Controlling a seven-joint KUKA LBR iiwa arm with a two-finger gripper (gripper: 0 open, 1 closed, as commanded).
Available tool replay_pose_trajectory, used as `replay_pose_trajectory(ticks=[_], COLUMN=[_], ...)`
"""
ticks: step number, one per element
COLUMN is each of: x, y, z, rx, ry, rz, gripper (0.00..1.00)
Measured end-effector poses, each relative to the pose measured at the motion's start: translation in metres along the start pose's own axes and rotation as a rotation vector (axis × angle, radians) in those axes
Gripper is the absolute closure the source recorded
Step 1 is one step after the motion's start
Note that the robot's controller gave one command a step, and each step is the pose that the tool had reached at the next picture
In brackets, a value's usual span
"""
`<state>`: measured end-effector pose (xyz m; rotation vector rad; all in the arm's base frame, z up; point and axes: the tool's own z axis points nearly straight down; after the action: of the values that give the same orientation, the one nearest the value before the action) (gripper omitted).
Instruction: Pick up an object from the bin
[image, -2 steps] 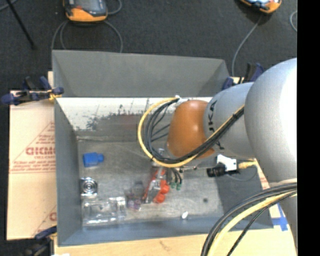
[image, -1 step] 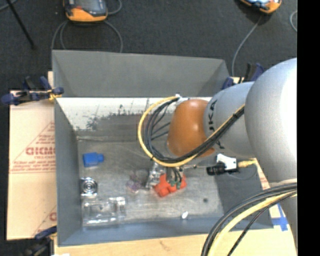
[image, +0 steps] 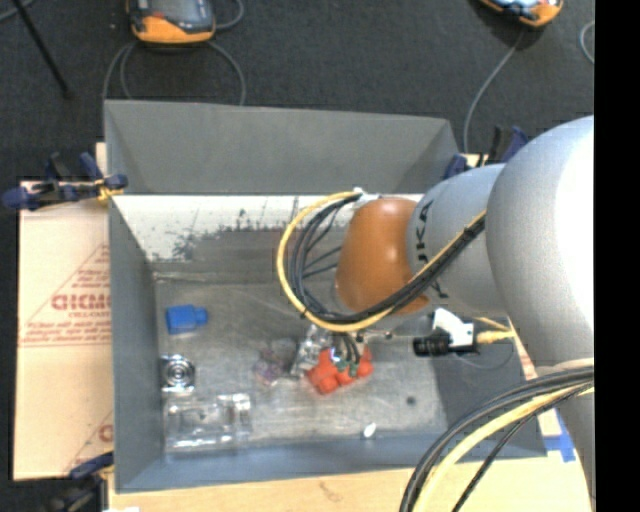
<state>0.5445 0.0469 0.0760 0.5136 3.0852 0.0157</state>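
The gripper (image: 335, 358) is seen low in the bin (image: 132, 340), its soft end being the small red lumpy thing (image: 338, 377) that the black tubes run into. Whether the gripper is released, clenched or grasping an object cannot be told, since the wrist's orange cover (image: 380, 255) and looped cables (image: 290, 262) hang over it. The chief risk is judged to be a poor purchase: if an object is caught only at an edge, it could be squeezed out sideways or dropped once lifted. A small greyish-purple piece (image: 270, 366) lies just beside the gripper, toward the view's left, and could be nudged or dragged along if the grasp is off-centre. The floor could also be struck if any further descent is made from here. The blue block (image: 185, 319), the round metal part (image: 177, 372) and the clear plastic pieces (image: 208, 415) lie well apart from the gripper on that same side, and a white scrap (image: 369, 431) lies near it toward the front wall; these are unlikely to be disturbed.
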Motion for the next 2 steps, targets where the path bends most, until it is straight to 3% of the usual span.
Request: replay_pose_trajectory(ticks=[2], x=[-0.005], y=[0.005], z=[-0.010], rx=[0.009], ry=[0.003], rz=[-0.027], gripper=[1.00])
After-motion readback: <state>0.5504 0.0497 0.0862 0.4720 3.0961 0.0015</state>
